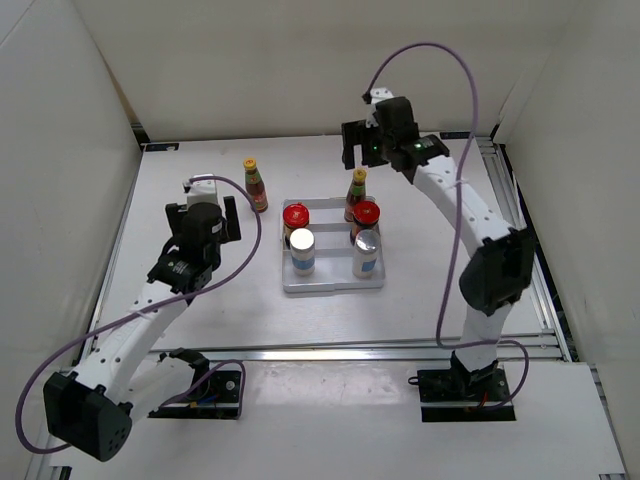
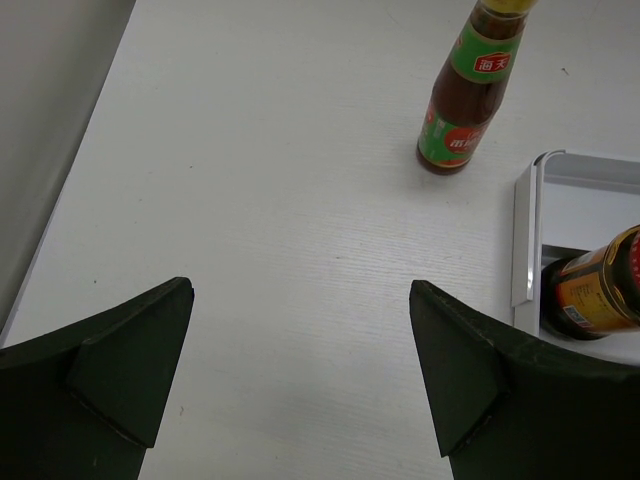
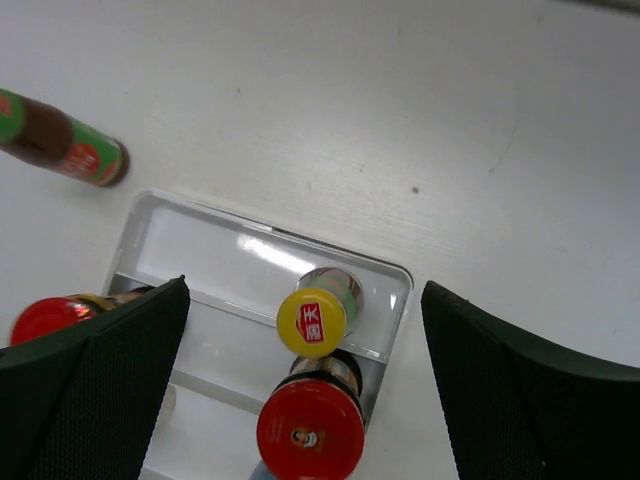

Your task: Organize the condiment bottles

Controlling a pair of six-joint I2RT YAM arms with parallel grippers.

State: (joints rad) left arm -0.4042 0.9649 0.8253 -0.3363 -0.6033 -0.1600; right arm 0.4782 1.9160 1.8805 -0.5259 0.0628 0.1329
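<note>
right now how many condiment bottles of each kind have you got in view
slim red-sauce bottles with yellow caps: 2
squat dark jars with red lids: 2
white shakers with silver caps: 2
total: 6 (5 in the white tray, 1 red-sauce bottle outside it)

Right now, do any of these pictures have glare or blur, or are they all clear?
Top view: even light, soft shadows, all sharp except the moving right arm, which is blurred. Right wrist view: a bright glare streak on the white tray, and the slim bottle outside it looks slightly soft and tipped over, probably lens distortion. Left wrist view: the left hand's fingers are close, dark and featureless; that bottle is crisp.
</note>
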